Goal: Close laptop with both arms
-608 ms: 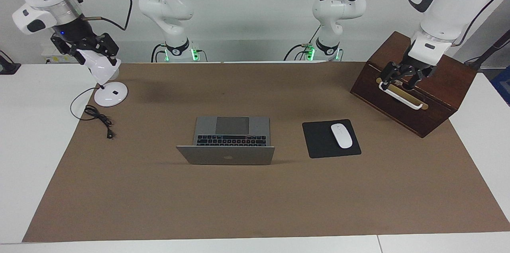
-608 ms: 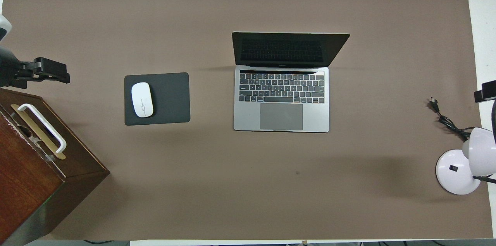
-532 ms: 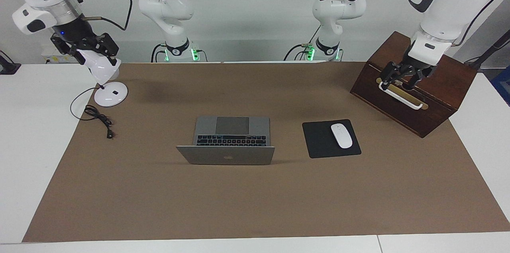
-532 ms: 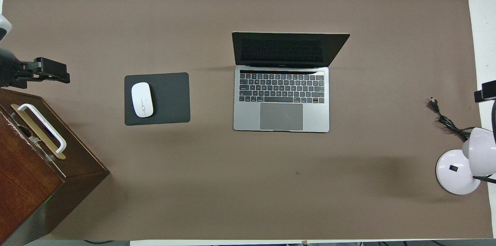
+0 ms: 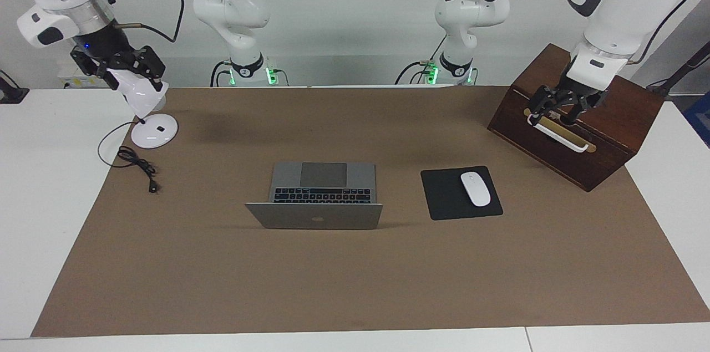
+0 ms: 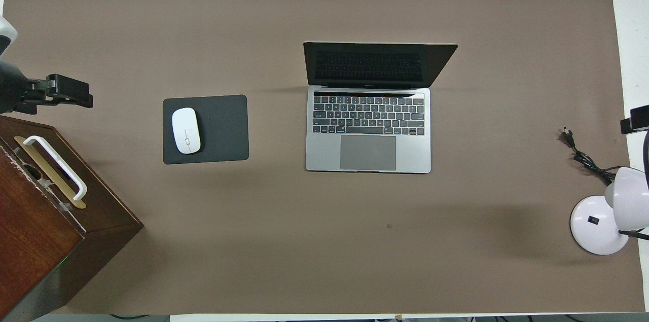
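Laptop (image 5: 314,205) open mid-mat; both open-jawed grippers, left gripper (image 5: 561,110) over wooden box (image 5: 615,136), right gripper (image 5: 128,70) over lamp (image 5: 148,113), should press the lid's two top corners evenly.

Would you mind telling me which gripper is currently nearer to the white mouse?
Left. The left gripper hangs over the wooden box at the same end of the table as the mouse; the right gripper is over the desk lamp, past the laptop.

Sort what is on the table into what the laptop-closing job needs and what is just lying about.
Needed: open silver-grey metal laptop; left pincer, open; right pincer, open.

Lying about: black mousepad; white mouse; brown wooden box; white desk lamp; black cable.
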{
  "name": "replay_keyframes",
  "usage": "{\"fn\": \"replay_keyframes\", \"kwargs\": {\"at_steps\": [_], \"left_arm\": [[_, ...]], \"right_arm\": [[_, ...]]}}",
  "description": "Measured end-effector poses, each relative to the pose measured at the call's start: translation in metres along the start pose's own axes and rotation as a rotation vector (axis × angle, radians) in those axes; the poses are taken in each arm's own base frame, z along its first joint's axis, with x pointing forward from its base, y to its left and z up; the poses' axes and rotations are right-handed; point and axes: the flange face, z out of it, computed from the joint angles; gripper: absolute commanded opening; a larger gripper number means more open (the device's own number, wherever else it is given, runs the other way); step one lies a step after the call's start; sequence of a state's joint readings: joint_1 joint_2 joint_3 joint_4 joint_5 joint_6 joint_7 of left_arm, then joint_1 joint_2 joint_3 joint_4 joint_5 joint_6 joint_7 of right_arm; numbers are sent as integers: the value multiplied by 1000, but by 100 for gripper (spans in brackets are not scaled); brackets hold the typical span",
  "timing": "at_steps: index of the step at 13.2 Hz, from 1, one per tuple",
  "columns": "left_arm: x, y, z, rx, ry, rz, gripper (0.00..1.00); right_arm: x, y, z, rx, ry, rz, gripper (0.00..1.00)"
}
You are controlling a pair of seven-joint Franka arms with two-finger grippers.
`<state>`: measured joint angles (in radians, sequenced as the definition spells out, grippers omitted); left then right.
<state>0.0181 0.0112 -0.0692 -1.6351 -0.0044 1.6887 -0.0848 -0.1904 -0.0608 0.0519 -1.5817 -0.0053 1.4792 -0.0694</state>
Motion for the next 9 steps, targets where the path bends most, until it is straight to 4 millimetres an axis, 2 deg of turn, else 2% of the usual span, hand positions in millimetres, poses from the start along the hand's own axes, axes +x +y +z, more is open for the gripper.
{"fn": "replay_keyframes", "kwargs": {"at_steps": [6,9], "left_arm": [[0,2,0,-1,5,4,100],[-3,13,6,0,-9,24,100]], "right_arm": [[0,0,0,0,0,0,100],[0,0,0,0,0,0,100]]}}
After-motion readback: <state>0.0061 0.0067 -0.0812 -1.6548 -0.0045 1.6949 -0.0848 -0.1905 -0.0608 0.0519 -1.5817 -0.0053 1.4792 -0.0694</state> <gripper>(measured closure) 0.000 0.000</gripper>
